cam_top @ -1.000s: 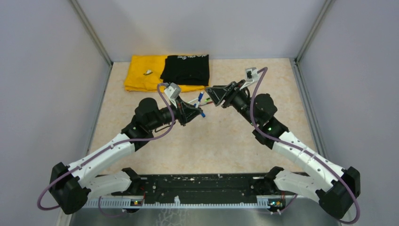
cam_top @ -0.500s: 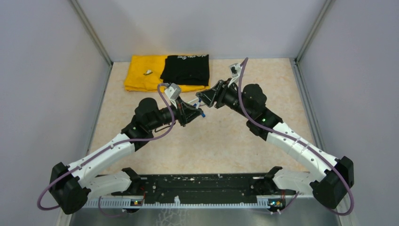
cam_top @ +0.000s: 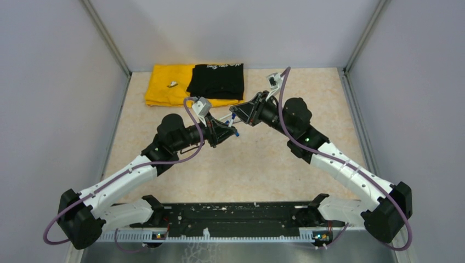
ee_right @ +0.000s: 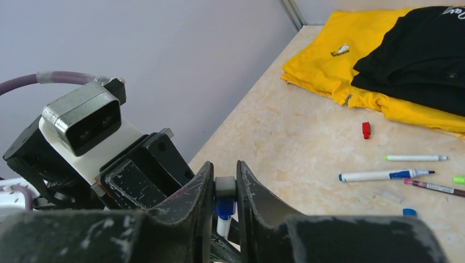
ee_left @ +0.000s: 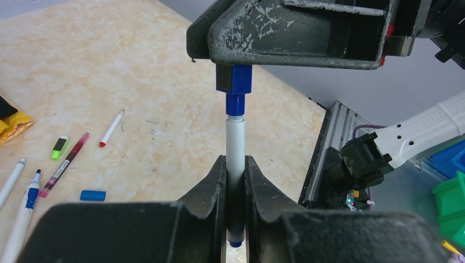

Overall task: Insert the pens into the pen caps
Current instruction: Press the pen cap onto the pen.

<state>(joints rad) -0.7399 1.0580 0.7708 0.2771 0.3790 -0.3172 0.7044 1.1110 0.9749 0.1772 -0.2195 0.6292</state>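
My left gripper (ee_left: 236,164) is shut on a white pen (ee_left: 236,148) with a blue end and holds it above the table. My right gripper (ee_right: 225,175) is shut on a blue pen cap (ee_right: 224,205). The cap (ee_left: 234,79) sits over the pen's blue tip. The two grippers meet tip to tip at mid-table in the top view, left (cam_top: 224,130) and right (cam_top: 237,113). Loose pens lie on the table: a red-tipped one (ee_left: 111,129), a maroon one (ee_left: 64,164), a green-tipped one (ee_right: 415,158), a blue one (ee_right: 384,175). Loose caps lie there too: red (ee_right: 366,130), green (ee_left: 59,147), blue (ee_left: 92,195).
A folded yellow cloth (cam_top: 164,85) and a black cloth (cam_top: 216,81) lie at the back of the table. Grey walls stand on three sides. The black base rail (cam_top: 236,219) runs along the near edge.
My right arm has swung left and closed its fingers on the blue cap already on the pen in my left gripper. The left arm has held still.
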